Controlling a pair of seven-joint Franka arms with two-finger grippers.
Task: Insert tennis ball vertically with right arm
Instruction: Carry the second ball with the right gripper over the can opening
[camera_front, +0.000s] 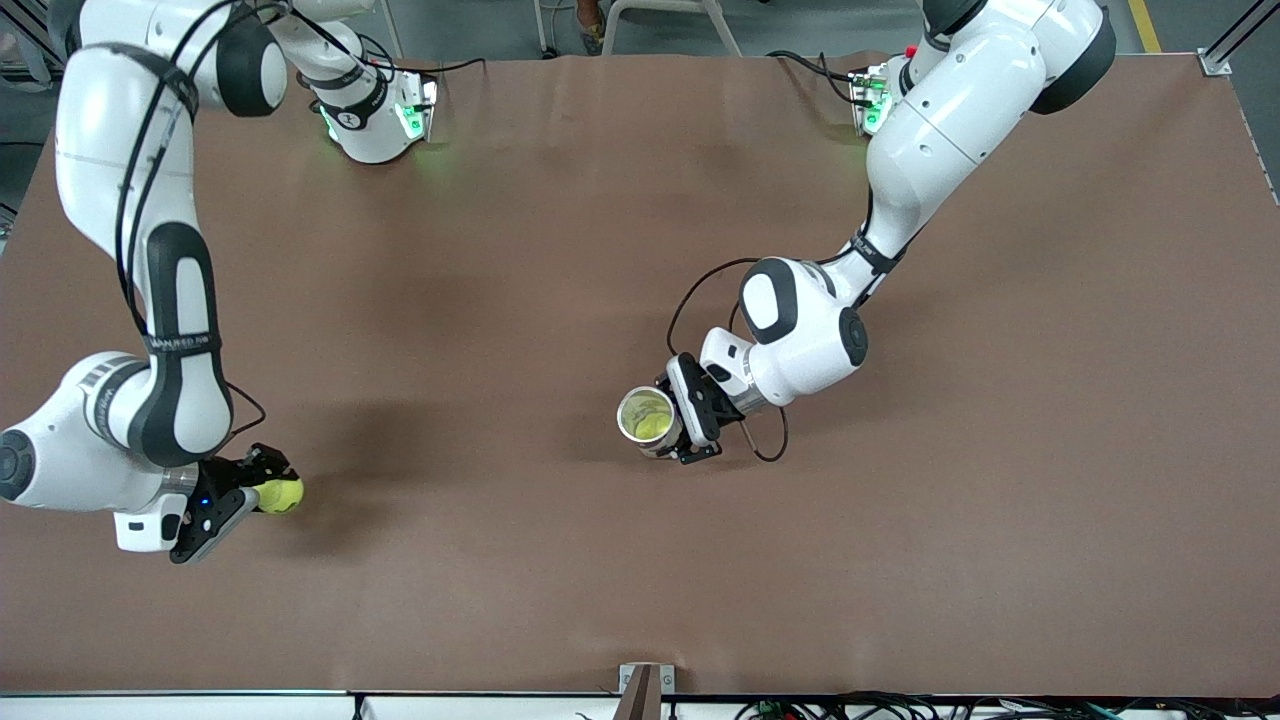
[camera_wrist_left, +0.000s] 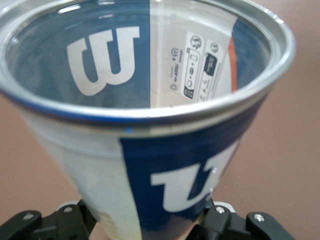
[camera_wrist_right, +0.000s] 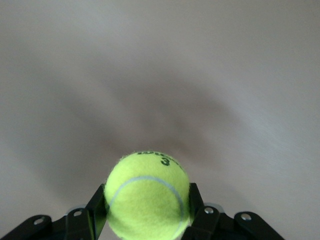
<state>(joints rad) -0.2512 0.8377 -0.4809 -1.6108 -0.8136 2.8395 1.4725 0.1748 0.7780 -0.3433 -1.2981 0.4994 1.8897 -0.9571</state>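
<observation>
Ball (camera_wrist_right: 148, 196): yellow-green felt, pale curved seam, dark printed lettering near its top; clamped between the fingers (camera_wrist_right: 98, 205) of the right gripper (camera_front: 262, 487) over the tabletop (camera_front: 560, 250) at the right arm's end, well apart from the can. Can (camera_front: 649, 421): clear-walled tube with silver rim and a blue-and-white label bearing a large W, open mouth up, something yellow-green apparently inside though the view is unclear; grasped at its side by the left gripper (camera_front: 672, 432) near the tabletop's middle.
</observation>
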